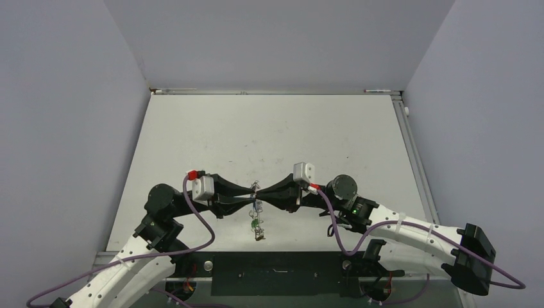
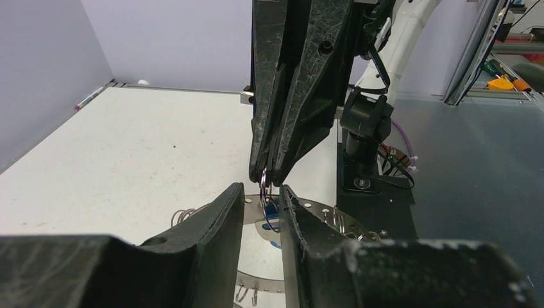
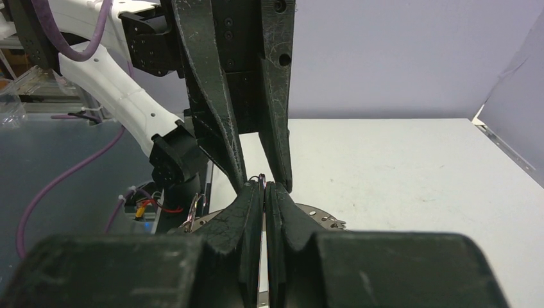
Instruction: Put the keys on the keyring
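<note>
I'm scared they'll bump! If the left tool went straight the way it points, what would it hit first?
Probably the keyring's thin wire loop pinched in the right tool, just ahead, though depth is unclear.

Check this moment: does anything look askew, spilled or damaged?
Nothing stands out. The right pincer is shut on the keyring's thin wire loop, with the left pincer open around it. The table shows only faint scuffs.

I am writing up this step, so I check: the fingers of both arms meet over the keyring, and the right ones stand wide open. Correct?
Not quite: the right fingers are pressed shut, as the right wrist view shows. The rest holds: they meet the left fingers over the keyring.
</note>
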You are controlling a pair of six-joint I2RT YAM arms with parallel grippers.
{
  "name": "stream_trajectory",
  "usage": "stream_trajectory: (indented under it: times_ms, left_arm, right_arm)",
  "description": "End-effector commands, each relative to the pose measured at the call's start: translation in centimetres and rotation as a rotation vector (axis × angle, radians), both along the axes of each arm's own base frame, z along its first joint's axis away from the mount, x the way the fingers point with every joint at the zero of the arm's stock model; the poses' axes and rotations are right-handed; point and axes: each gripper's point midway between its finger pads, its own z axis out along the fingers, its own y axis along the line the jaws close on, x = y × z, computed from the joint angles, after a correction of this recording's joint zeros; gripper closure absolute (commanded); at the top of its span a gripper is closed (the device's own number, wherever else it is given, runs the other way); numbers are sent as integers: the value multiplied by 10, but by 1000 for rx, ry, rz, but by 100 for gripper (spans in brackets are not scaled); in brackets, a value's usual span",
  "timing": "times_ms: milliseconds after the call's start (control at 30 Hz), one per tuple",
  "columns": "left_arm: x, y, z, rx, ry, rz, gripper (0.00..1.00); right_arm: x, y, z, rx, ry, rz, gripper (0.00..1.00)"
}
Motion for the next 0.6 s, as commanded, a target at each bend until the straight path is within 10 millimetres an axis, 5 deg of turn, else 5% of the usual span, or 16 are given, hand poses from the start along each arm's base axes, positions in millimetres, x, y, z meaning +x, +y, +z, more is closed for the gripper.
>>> stream_trajectory:
  times_ms: [0, 333, 467, 567]
  left_arm:
    - [-3, 0, 11, -37, -38, -16, 78]
    - [1, -1, 7, -31, -6, -7, 81]
    - [-2, -1, 8, -32, -27, -17, 100]
    - [0, 2, 11, -35, -42, 3, 100]
  right_arm:
    - [-5, -2, 41, 124, -75, 28, 95]
    - [-7, -2, 44, 136, -87, 37, 95]
    - [-8, -1, 44, 137, -84, 48, 95]
    - [-12, -1, 44, 145, -81, 72, 95]
